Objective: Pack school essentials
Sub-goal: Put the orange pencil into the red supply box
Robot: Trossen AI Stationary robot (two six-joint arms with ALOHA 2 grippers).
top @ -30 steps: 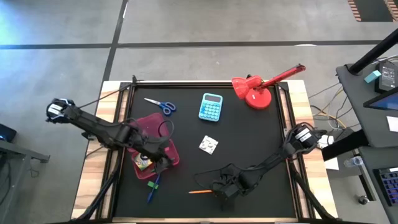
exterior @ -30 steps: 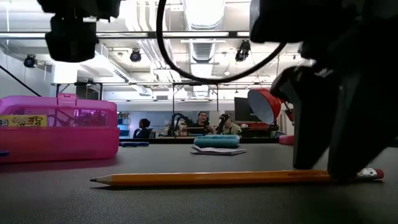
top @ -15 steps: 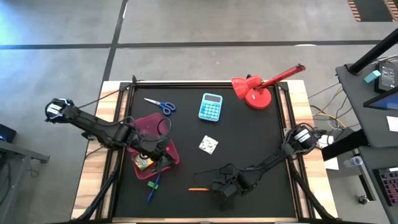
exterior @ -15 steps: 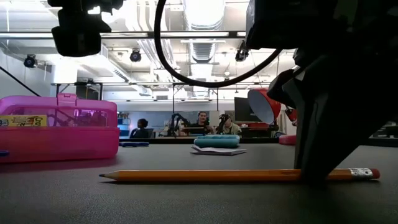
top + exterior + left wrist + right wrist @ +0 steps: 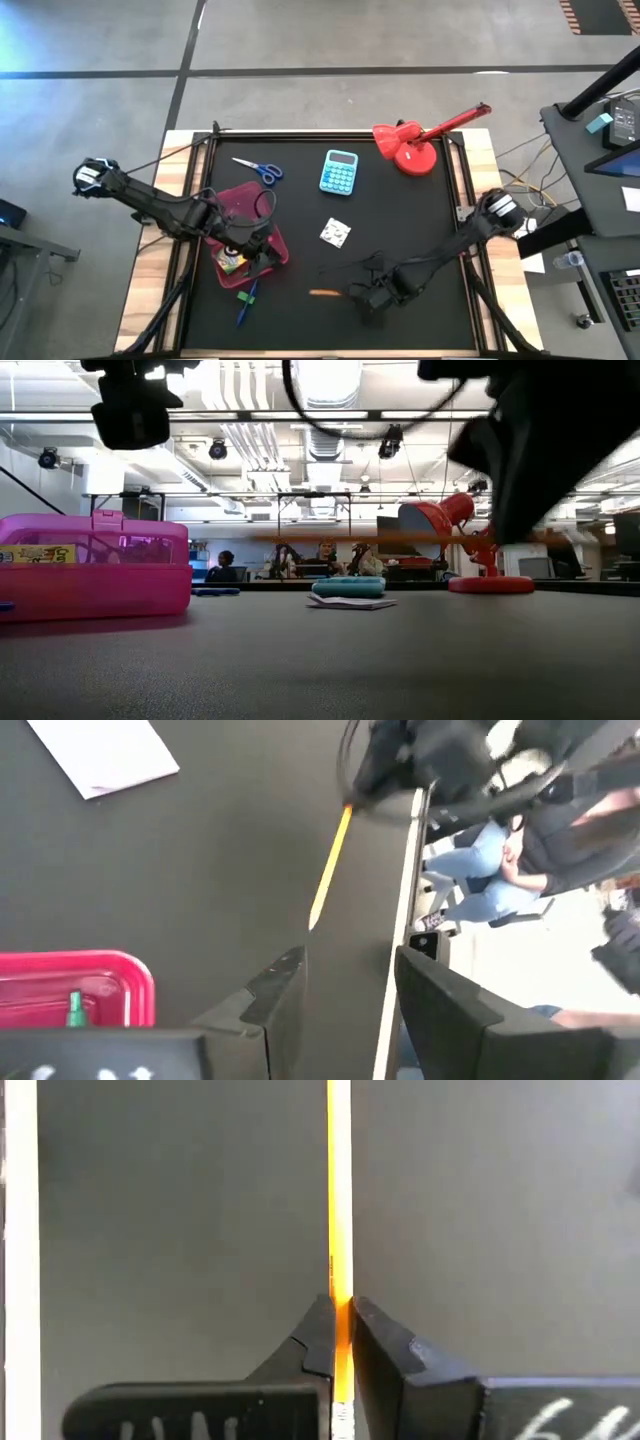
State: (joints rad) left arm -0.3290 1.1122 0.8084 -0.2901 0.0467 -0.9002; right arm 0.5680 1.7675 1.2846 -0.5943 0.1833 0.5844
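Since half a second ago the orange pencil (image 5: 323, 293) has left the tabletop (image 5: 400, 230) and now rides level in the air, clamped in the right hand (image 5: 372, 297) near the front edge. Right wrist view: both fingers (image 5: 318, 1342) pinch it close to the eraser end, long shaft cantilevered ahead. Judgement: light, stiff, smooth-sided; could pivot or slide in such an end grip, so a hold nearer mid-length would steady it. Farther left, the left hand (image 5: 262, 262), fingers parted and holding nothing, hovers by the pink case (image 5: 248, 236). The red lamp stands farthest back.
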